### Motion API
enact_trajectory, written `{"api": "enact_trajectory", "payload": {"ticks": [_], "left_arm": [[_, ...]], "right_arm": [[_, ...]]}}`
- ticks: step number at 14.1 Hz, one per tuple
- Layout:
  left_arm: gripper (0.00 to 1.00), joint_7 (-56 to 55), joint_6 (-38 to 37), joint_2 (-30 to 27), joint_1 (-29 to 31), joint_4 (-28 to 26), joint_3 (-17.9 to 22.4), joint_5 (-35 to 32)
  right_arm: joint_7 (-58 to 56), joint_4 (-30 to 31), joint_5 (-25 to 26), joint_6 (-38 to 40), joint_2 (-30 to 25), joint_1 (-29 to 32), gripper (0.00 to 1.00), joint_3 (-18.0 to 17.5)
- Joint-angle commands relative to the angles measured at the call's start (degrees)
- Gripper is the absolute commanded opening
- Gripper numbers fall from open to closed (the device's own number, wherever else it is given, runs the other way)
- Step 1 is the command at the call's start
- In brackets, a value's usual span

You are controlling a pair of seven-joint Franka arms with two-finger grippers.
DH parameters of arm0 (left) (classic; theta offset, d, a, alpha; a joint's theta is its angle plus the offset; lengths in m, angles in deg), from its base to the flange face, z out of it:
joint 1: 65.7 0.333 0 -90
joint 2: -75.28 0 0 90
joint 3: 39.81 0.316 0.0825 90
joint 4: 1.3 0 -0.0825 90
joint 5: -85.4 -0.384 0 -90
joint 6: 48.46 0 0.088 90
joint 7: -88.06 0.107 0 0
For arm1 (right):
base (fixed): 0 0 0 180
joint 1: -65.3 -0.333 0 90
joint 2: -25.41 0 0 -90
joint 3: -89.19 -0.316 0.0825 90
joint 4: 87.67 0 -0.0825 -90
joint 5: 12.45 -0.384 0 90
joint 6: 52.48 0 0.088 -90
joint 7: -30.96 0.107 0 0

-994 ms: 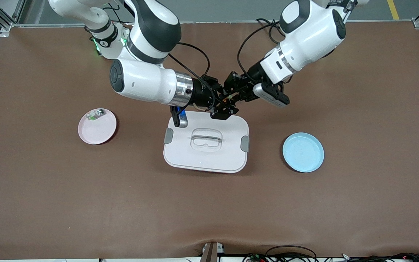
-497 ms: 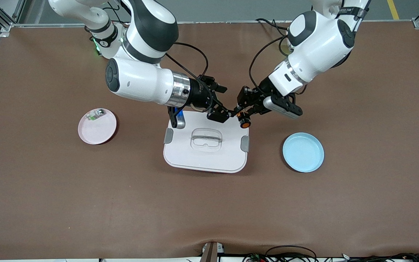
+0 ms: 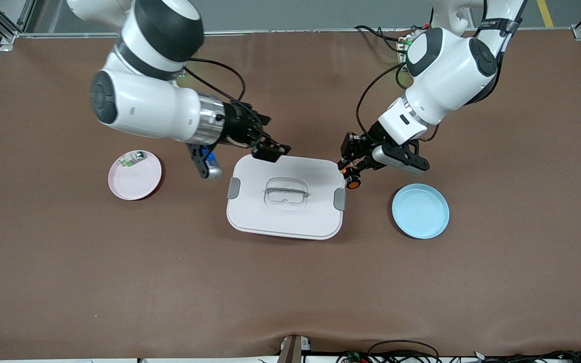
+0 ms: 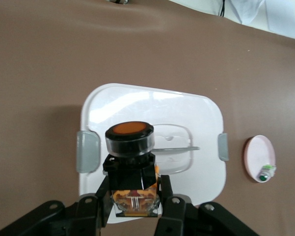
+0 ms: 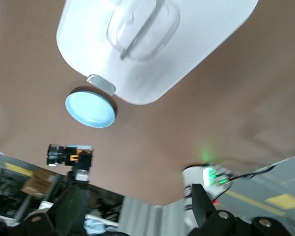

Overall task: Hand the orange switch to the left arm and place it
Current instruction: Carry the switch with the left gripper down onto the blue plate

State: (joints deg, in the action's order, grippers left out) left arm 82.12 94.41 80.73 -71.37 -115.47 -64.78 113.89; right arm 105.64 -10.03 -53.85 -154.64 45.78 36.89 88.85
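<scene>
The orange switch (image 3: 353, 182) is clamped in the left gripper (image 3: 352, 170) over the box (image 3: 285, 218) edge; the right gripper (image 3: 269, 149), spread empty, is held over the other edge.

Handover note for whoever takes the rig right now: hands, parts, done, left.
Left hand: shut on the orange switch, in the air over the table beside the box, at the box's edge toward the blue plate.
Right hand: open, empty, over the box's edge nearest the robots.
Pink plate: holds a green-and-white component.
Done: switch is in the left hand alone.
Left: probably set it on the blue plate, which holds nothing yet, without touching the box.
</scene>
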Motion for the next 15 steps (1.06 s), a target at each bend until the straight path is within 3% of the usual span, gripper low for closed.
{"api": "enact_trajectory", "payload": {"ticks": [1,4,6,9,15], "left_arm": [[0.0,0.7,-0.6,1.0,1.4,0.7,-0.2,-6.1],[0.0,0.8,-6.5,1.5,3.2,2.5,-0.2,-15.7],[0.0,0.8,-9.6,2.1,3.8,3.2,-0.1,-21.0],[0.0,4.7,-11.6,3.2,5.9,3.2,-0.1,-28.7],[0.0,23.0,-13.8,7.9,10.1,2.9,-0.1,-40.3]], "right_arm": [[-11.5,8.6,3.1,1.3,-7.3,3.0,1.0,-0.6],[-23.2,16.4,6.9,1.3,-13.2,6.0,1.0,-0.5],[-29.6,19.6,12.4,1.3,-16.1,6.5,1.0,-0.5],[-36.7,20.0,25.1,4.0,-17.5,6.6,1.0,-0.6],[-54.4,20.0,33.1,9.6,-20.8,14.3,1.0,-0.6]]}}
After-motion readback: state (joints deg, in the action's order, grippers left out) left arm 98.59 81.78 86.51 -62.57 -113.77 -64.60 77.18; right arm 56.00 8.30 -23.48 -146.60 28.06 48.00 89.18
